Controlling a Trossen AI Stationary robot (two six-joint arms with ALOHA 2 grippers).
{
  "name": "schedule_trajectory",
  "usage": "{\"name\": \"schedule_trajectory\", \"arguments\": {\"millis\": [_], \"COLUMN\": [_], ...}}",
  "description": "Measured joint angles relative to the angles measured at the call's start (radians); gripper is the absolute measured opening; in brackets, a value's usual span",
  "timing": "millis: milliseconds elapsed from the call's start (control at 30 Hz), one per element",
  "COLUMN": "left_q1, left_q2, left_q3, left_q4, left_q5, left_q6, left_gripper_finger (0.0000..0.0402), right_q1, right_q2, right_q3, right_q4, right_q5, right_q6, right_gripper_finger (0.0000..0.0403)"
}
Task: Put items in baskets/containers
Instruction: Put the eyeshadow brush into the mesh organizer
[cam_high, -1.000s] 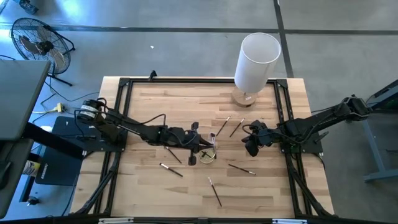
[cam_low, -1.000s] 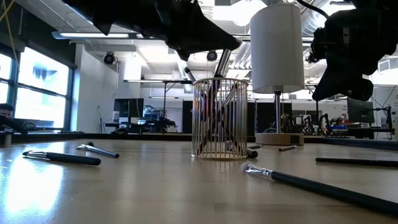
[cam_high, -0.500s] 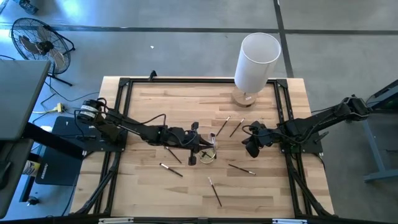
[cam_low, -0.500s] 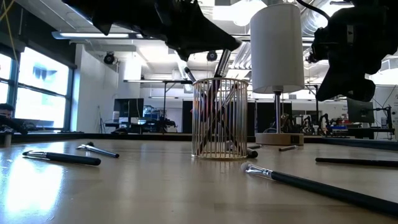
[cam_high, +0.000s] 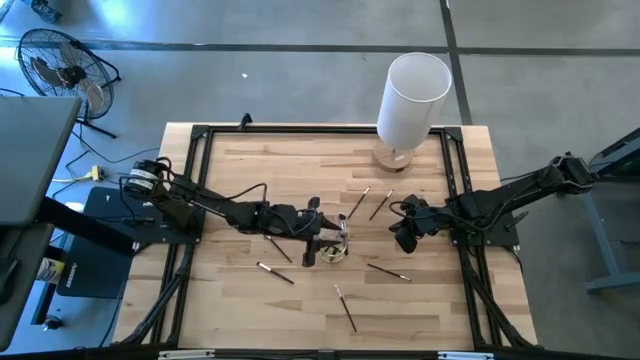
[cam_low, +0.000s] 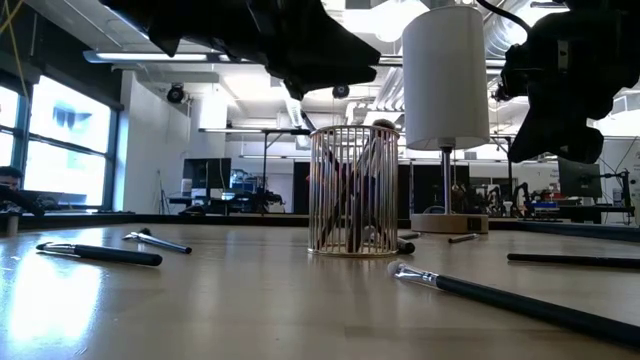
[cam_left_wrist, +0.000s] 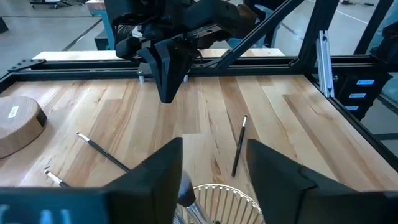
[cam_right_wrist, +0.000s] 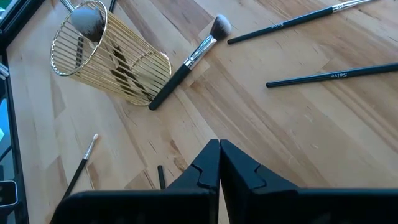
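With its fingers spread and empty above the gold wire cup (cam_low: 352, 188), where a brush (cam_right_wrist: 87, 18) now stands, the left gripper (cam_left_wrist: 214, 171) must next fetch the fluffy brush (cam_right_wrist: 186, 62) beside that cup, while the right gripper (cam_right_wrist: 219, 163) waits pressed closed nearby.

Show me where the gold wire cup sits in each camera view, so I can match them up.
High view: wire cup near the table's centre.
Low view: wire cup mid-picture, upright.
Left wrist view: bottom edge, only its rim shows.
Right wrist view: upper left.
Landmark: white cylinder, beyond the cup in the high and low views; its wooden base shows in the left wrist view.
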Motion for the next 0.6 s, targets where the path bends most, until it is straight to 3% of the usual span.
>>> {"name": "schedule_trajectory", "arguments": {"millis": [167, 300, 600], "left_q1": [0.001, 0.029, 0.144], "left_q2": [-0.065, -0.144, -0.203], "left_q3": [0.028, 0.101, 0.494], "left_q4": [-0.017, -0.137, -0.932], "left_q5": [-0.086, -0.144, -0.156], "left_q6": [-0.055, -0.141, -0.316], "left_gripper_finger": [0.0189, 0.0183, 0.0157], "right_q1": [0.000, 0.000, 0.000], "right_q2": [0.000, 0.000, 0.000], "right_q3": [0.000, 0.000, 0.000], "right_q4": [0.000, 0.001, 0.011], "right_q5": [0.000, 0.000, 0.008], "right_q6": [0.000, 0.002, 0.001], "right_gripper_finger": [0.0001, 0.0004, 0.0004]}}
